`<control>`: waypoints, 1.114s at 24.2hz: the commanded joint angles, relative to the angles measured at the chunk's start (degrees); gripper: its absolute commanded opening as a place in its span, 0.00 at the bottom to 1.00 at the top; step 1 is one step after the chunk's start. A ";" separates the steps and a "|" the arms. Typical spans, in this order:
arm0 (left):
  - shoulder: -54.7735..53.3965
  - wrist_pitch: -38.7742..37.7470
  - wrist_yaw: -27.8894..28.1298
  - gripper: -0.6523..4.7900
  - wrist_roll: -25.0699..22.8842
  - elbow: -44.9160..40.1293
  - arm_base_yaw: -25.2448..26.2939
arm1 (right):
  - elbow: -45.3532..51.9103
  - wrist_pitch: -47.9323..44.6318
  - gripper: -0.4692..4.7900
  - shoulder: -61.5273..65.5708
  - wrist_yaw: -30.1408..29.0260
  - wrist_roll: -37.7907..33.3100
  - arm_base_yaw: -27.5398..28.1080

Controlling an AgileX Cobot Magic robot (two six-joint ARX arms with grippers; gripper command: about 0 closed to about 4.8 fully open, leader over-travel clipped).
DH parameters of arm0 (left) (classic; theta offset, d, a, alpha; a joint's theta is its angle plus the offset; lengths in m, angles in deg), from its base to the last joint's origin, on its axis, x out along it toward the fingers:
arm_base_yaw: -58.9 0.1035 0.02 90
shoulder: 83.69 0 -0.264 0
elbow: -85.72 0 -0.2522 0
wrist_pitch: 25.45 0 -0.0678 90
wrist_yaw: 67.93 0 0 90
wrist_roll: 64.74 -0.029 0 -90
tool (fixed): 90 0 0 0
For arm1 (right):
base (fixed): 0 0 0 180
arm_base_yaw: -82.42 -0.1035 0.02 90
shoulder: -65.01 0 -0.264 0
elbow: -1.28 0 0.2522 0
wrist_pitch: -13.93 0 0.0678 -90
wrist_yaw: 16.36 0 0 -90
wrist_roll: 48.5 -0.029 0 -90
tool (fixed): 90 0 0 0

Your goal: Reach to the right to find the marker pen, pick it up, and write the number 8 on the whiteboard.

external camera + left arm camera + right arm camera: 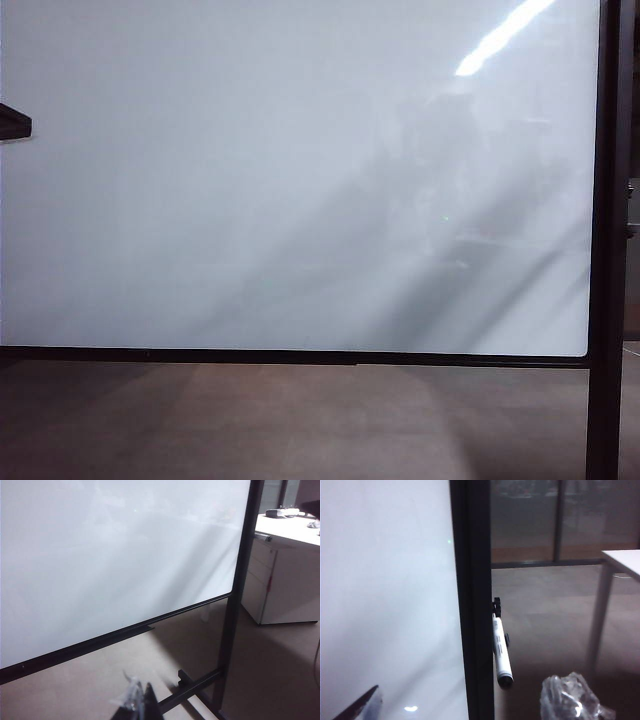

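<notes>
**Right wrist view: pen in sight, nothing gripped, a tight fit ahead**

The right tool (470,686) stands spread wide and empty. One dark finger (362,704) shows in front of the whiteboard (385,580), and the plastic-wrapped finger (570,697) is out over the floor (545,620). The dark upright post (474,580) sits between them. The marker pen (501,652) hangs just beside that post on the side away from the board. It is tilted, with its upper end at a small black clip (496,606) and its black end pointing down.

I think the post is the main hazard. The pen lies so close to it that a closing finger could strike the frame, or pinch pen and post together. A glancing touch could set the pen swinging or knock it off the clip onto the floor, where I doubt I could recover it. The wrap on the finger may slip on the smooth barrel, and a crooked grip would spoil the tip's angle on the board. I cannot tell whether the black end is a cap; if it is, no line will be drawn.

The left tool (140,700) hangs low near the board's bottom rail (115,636). Its tips look pressed together with nothing between them.

In the exterior view the whiteboard (250,180) is blank, so the number 8 is not yet written.
</notes>
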 commanded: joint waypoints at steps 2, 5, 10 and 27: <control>-0.02 0.35 -0.02 0.11 0.00 0.17 0.00 | -6.16 -10.49 0.85 14.36 -4.13 -0.59 1.05; -0.02 0.35 0.13 0.11 0.02 0.17 0.00 | -10.27 -14.19 0.85 21.29 -4.09 -0.46 1.07; -0.02 0.37 0.00 0.11 0.02 0.17 0.00 | -21.86 -13.92 0.85 32.41 -4.17 -0.48 1.07; -0.02 -0.33 -0.02 0.11 0.02 -0.96 0.02 | -27.76 -14.21 0.73 41.24 -4.35 -0.70 1.01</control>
